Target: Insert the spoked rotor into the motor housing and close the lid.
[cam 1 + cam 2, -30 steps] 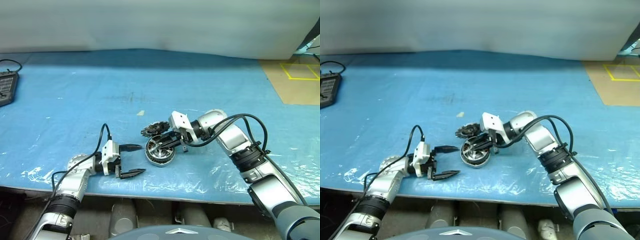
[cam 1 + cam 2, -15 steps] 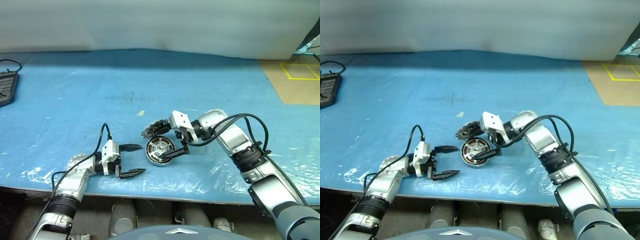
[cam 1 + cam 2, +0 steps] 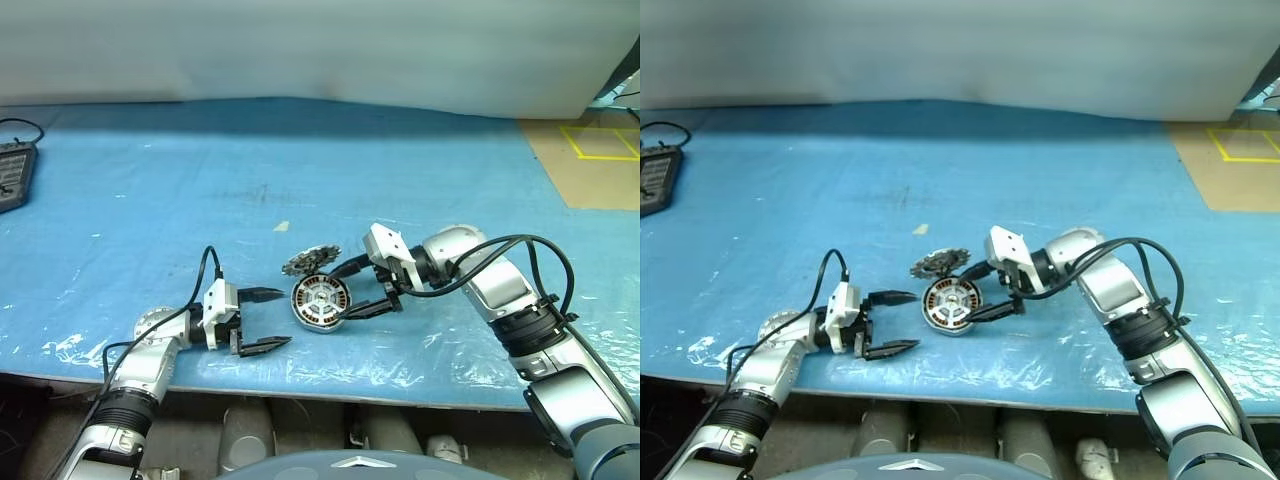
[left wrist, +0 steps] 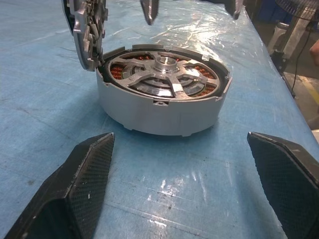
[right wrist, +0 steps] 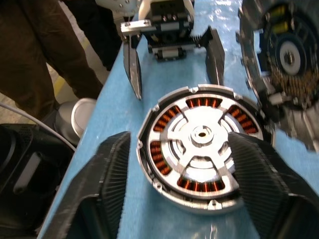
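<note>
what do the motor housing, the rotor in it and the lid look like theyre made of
Motor housing: matte grey metal by its look, with copper-coloured windings inside. Spoked rotor: bright, reflective silver metal spokes and hub. Lid: dull silver-grey metal, finned rim, standing open at the housing's edge. Paint or coating can't be ruled out.

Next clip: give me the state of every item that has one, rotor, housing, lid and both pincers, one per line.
spoked rotor: seated inside the housing, lying flat.
motor housing: upright on the blue table cover, top uncovered.
lid: open, standing tilted up at the housing's edge.
left pincer: open, holding nothing, beside the housing.
right pincer: open, both fingers at the right side of the housing, gripping nothing.
</note>
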Tool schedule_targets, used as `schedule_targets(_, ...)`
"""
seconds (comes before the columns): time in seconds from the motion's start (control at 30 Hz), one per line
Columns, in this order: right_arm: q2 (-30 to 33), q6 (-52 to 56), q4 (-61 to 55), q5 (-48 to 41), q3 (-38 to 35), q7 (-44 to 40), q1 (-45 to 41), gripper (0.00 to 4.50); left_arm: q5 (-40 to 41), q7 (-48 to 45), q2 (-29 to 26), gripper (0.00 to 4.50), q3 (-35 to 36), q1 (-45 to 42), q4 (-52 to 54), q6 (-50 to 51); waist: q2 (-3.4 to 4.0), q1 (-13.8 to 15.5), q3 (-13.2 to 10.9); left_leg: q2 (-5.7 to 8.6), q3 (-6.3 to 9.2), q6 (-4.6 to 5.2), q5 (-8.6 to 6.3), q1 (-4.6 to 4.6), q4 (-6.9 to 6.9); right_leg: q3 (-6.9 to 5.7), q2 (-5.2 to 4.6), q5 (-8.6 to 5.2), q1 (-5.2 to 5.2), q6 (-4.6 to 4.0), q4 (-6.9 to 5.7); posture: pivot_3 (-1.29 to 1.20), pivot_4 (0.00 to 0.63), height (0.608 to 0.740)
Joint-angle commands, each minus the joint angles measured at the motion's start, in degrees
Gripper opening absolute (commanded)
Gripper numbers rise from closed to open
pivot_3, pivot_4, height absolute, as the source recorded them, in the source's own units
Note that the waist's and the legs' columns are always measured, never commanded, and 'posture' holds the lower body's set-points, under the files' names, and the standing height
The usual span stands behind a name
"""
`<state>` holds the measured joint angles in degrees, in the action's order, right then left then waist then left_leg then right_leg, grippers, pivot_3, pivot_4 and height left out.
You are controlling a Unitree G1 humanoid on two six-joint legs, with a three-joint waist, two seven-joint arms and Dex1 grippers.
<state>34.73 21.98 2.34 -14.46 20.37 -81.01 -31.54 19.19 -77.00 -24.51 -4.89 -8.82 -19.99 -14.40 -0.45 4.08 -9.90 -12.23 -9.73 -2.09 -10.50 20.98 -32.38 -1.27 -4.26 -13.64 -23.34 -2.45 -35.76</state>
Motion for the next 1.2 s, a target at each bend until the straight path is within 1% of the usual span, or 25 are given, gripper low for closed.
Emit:
schedule_targets(0.03, 1.60, -2.42, 2.11, 1.31, -2.15, 1.30, -0.08, 2.14, 0.66, 0.17, -0.63, 4.50, 0.69, -0.26, 0.71, 0.34, 0.00, 0.00, 0.00, 0.00, 0.00, 0.00, 0.00, 0.00, 0.00, 0.00, 0.00, 0.00, 0.00, 0.00, 0.00, 0.00, 0.150, 0.740)
schedule_targets(0.1, 2.12, -3.36, 3.91, 1.64, -3.10, 2.39, -0.38, 1.45, 0.75, 0.21, -0.81, 4.50, 0.84, -0.26, 0.83, 0.42, 0.00, 0.00, 0.00, 0.00, 0.00, 0.00, 0.00, 0.00, -0.01, 0.00, 0.00, 0.00, 0.00, 0.00, 0.00, 0.00, 0.150, 0.740)
schedule_targets(0.13, 2.17, -3.66, 4.84, 1.74, -3.96, 3.43, -0.76, 1.02, 0.80, 0.23, -0.91, 4.50, 0.93, -0.27, 0.90, 0.47, 0.00, 0.00, 0.00, 0.00, 0.00, 0.00, 0.00, 0.00, -0.01, 0.00, 0.00, 0.00, 0.00, 0.00, 0.00, 0.00, 0.150, 0.740)
schedule_targets(0.17, 2.29, -3.82, 5.70, 1.82, -4.69, 4.05, -1.14, 0.73, 0.83, 0.25, -1.00, 4.50, 1.02, -0.28, 0.92, 0.48, 0.00, 0.00, 0.00, 0.01, 0.00, 0.00, 0.00, 0.01, -0.01, 0.00, 0.00, 0.00, 0.00, 0.00, 0.01, 0.00, 0.150, 0.740)
schedule_targets(0.23, 2.61, -4.03, 7.59, 2.20, -5.67, 4.94, -1.82, 0.03, 0.86, 0.29, -1.15, 4.50, 1.20, -0.33, 0.90, 0.49, 0.00, -0.01, 0.00, 0.00, 0.00, 0.00, 0.00, 0.00, 0.00, 0.00, 0.00, 0.00, 0.00, 0.00, 0.01, 0.00, 0.150, 0.740)
schedule_targets(0.33, 2.63, -4.85, 11.07, 3.38, -6.34, 6.23, -3.28, 0.03, 0.86, 0.47, -1.24, 4.50, 1.37, -0.41, 1.10, 0.68, 0.00, -0.03, 0.00, 0.01, 0.00, 0.00, 0.00, 0.01, -0.01, 0.00, 0.00, 0.00, 0.00, 0.00, 0.00, 0.00, 0.150, 0.740)
schedule_targets(0.4, 1.37, -7.51, 15.22, 5.87, -6.52, 9.91, -5.37, 0.03, 0.89, 0.47, -1.25, 4.50, 1.52, -0.40, 1.09, 0.69, 0.00, -0.09, 0.00, 0.01, 0.00, 0.00, 0.00, 0.00, -0.01, 0.00, 0.00, 0.00, 0.00, 0.00, -0.01, 0.00, 0.150, 0.740)
schedule_targets(0.47, -0.66, -9.49, 19.26, 6.93, -6.84, 12.55, -8.21, 0.03, 0.90, 0.49, -1.29, 4.50, 1.63, -0.38, 1.03, 0.60, 0.00, -0.16, 0.00, 0.02, 0.00, 0.00, 0.00, 0.00, -0.03, 0.00, 0.00, 0.00, 0.00, 0.00, -0.02, 0.00, 0.150, 0.740)
schedule_targets(0.53, -3.52, -9.32, 21.65, 5.69, -7.75, 13.14, -11.42, 0.03, 0.93, 0.53, -1.29, 4.50, 1.71, -0.34, 1.05, 0.60, 0.00, -0.30, 0.00, 0.04, -0.03, 0.00, 0.00, 0.00, -0.04, 0.01, 0.01, 0.00, -0.04, 0.00, -0.05, 0.00, 0.150, 0.740)
schedule_targets(0.6, -5.54, -9.20, 22.96, 4.89, -8.48, 13.00, -13.44, 0.03, 0.94, 0.58, -1.28, 4.50, 1.74, -0.34, 1.06, 0.61, 0.00, -0.30, 0.00, 0.07, -0.05, 0.00, 0.00, 0.04, -0.03, 0.01, 0.03, 0.00, -0.11, -0.01, -0.09, 0.00, 0.150, 0.740)
schedule_targets(0.77, -10.09, -8.32, 22.94, 2.09, -8.62, 8.98, -17.38, 0.03, 1.08, 0.71, -1.21, 4.50, 1.89, -0.20, 1.09, 0.48, 0.00, -0.07, 0.00, 0.01, -0.05, 0.18, 0.10, 0.17, -0.03, -0.02, 0.02, 0.00, -0.12, -0.01, 0.00, 0.00, 0.150, 0.740)
schedule_targets(0.83, -10.82, -7.36, 21.86, 1.06, -8.33, 6.86, -17.50, 0.03, 1.08, 0.71, -1.24, 4.50, 1.98, 0.06, 0.99, 0.18, 0.00, 0.04, 0.00, -0.02, -0.05, 0.18, 0.10, 0.17, -0.04, -0.03, 0.02, 0.00, -0.12, -0.01, -0.01, 0.00, 0.150, 0.740)
schedule_targets(0.97, -10.79, -4.40, 16.39, -0.76, -6.45, 2.34, -15.04, 0.03, 1.01, 0.90, -1.37, 4.50, 2.23, 0.55, 0.85, -0.30, 0.00, -0.02, 0.00, -0.04, -0.05, 0.14, 0.08, 0.15, -0.04, -0.04, 0.02, 0.00, -0.11, -0.01, -0.01, 0.00, 0.150, 0.740)
schedule_targets(1.2, -10.62, -1.88, 12.48, -0.08, -4.20, 1.26, -10.32, 0.03, 1.07, 1.09, -1.72, 4.50, 2.32, 0.97, 1.23, -0.25, 0.00, -0.01, 0.00, -0.07, -0.05, 0.02, 0.01, 0.12, -0.05, -0.04, 0.02, 0.00, -0.10, -0.01, -0.03, 0.00, 0.150, 0.740)
